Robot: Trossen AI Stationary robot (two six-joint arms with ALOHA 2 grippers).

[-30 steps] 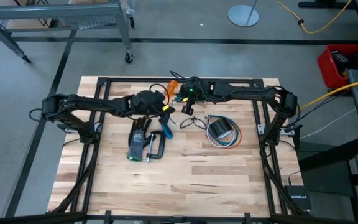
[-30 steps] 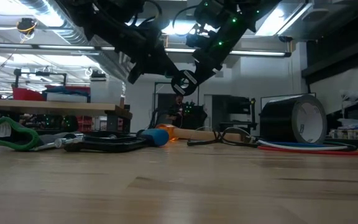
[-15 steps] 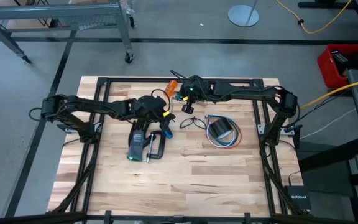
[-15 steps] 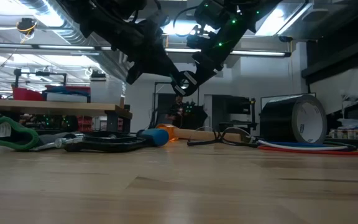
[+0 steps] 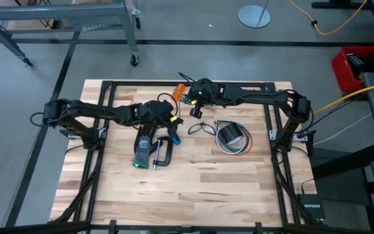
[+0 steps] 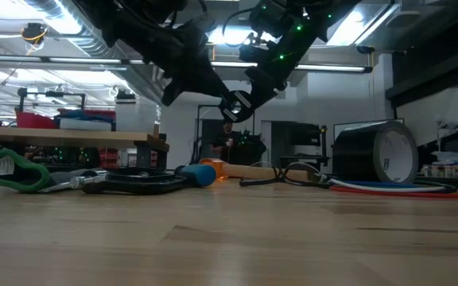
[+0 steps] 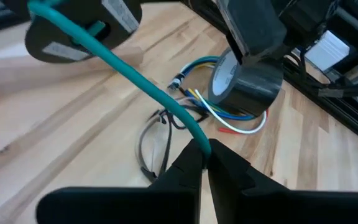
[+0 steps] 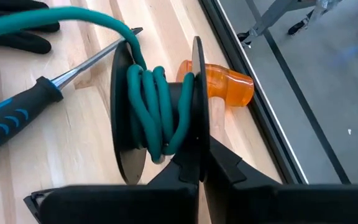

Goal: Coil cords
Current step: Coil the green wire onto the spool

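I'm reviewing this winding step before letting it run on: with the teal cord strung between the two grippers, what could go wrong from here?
1. The left gripper pinches the teal cord only at its fingertips, so tension could pull it free.
2. The right gripper holds the spool by one thin flange, and it might twist or slip.
3. Slack cord could snag the screwdriver below.

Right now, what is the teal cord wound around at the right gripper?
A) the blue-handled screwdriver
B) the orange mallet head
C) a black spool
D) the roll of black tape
C: in the right wrist view the teal cord wraps the core of a black spool, pinched by the right gripper.
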